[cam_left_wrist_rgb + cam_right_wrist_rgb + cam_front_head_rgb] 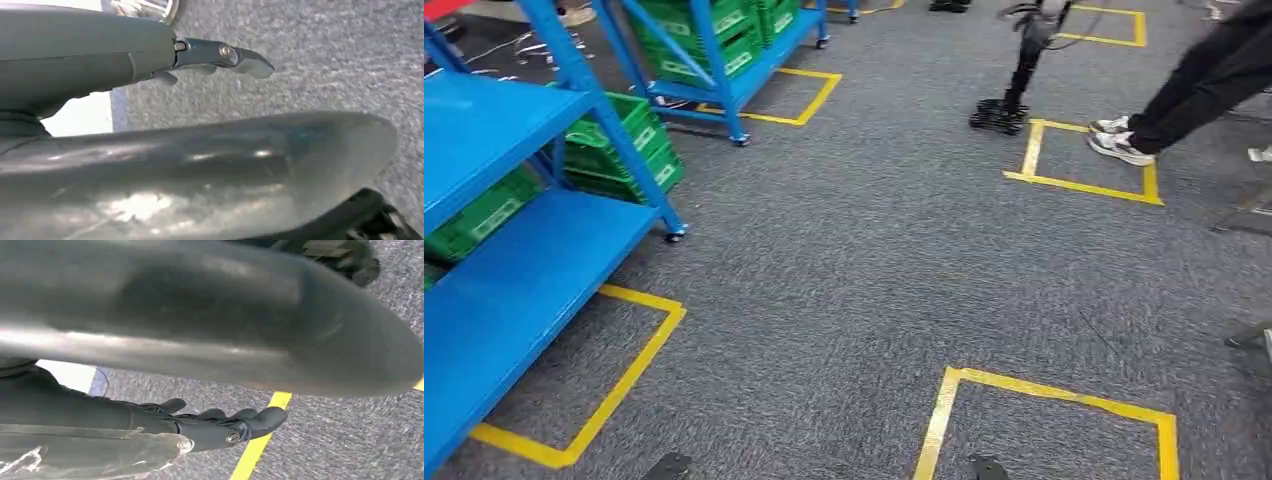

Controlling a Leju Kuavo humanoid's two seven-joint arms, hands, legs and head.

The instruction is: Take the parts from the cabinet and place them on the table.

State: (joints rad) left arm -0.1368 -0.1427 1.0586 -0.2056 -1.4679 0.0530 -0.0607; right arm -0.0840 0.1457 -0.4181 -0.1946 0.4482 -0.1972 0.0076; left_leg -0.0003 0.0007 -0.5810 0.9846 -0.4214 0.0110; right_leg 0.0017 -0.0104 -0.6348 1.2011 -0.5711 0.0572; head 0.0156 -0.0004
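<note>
Hands, left [220, 57] and right [225, 425], hang empty with fingers extended, well short of the blue cabinet [514, 250]; I am clear of its frame.

A warehouse-style robot test hall, suggested by blue wheeled shelving racks [514, 250], green plastic crates [624, 150] stored on them, grey carpet floor [864, 260] marked out with yellow tape squares [1084, 160], a tripod stand [1014, 80].

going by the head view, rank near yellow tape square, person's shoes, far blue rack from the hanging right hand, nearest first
1. near yellow tape square, floor at right, by the right hand
2. person's shoes, farther ahead, right
3. far blue rack, upper left, farthest
</note>
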